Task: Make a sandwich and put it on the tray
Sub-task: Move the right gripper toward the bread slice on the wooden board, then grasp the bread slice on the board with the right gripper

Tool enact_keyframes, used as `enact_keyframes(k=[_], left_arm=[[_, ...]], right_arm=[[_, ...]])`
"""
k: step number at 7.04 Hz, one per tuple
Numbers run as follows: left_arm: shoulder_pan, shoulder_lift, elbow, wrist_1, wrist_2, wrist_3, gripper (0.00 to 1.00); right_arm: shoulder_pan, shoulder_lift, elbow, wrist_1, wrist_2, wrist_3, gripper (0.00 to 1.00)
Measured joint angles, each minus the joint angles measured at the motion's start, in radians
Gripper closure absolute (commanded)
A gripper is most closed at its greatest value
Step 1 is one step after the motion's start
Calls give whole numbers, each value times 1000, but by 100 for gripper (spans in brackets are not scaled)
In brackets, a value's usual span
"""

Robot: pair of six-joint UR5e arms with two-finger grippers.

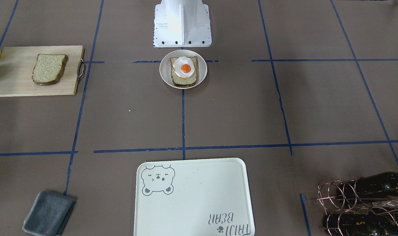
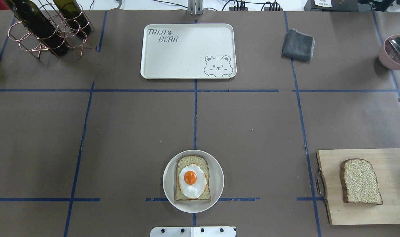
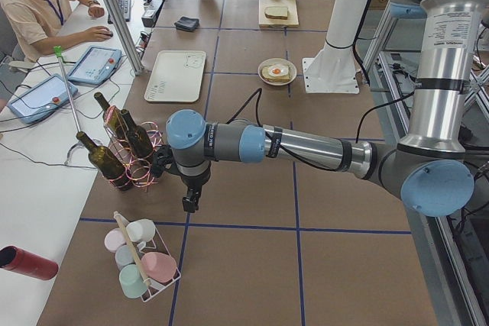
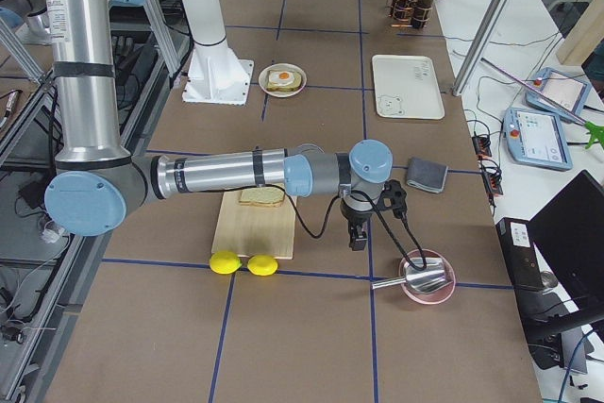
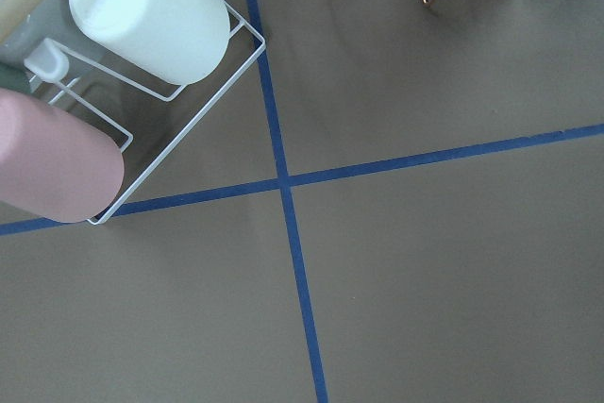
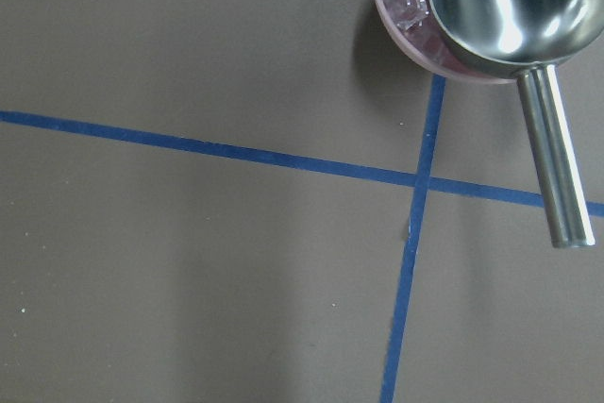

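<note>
Risk: the second slice (image 2: 361, 181) is landing off-centre and shoving the egg (image 2: 190, 180) off the bread slice (image 2: 191, 160) in the plate (image 2: 217, 179). Both slices are pointing their domed ends, and roughly their long axes, toward the tray (image 2: 186, 56), which is lying well beyond the plate. The second slice is sitting on the cutting board (image 2: 394, 158), well to the plate's robot-right. For the left gripper (image 3: 189, 204) and right gripper (image 4: 357, 238), spread or pressed together cannot be told

tray (image 1: 199, 196) cropped below, cutting board (image 1: 12, 77) clipped
</note>
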Motion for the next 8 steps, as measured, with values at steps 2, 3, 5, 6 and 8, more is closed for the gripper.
enact_keyframes(k=[2,3,5,6,8], left_arm=[[5,-2,-12,-6,-43,-5,0],[5,-2,-14,-7,-64,-7,0],[6,-2,-15,-7,-77,-10,0],[6,-2,-14,-9,-79,-16,0],[7,-1,-10,-16,-80,-26,0]], right_arm=[[-166,-118,49,332,22,231,5],[-272,-189,64,550,5,491,10],[-537,-337,155,823,-182,922,23],[-616,-403,195,884,-245,1023,26],[-693,-488,216,997,-278,1180,38]])
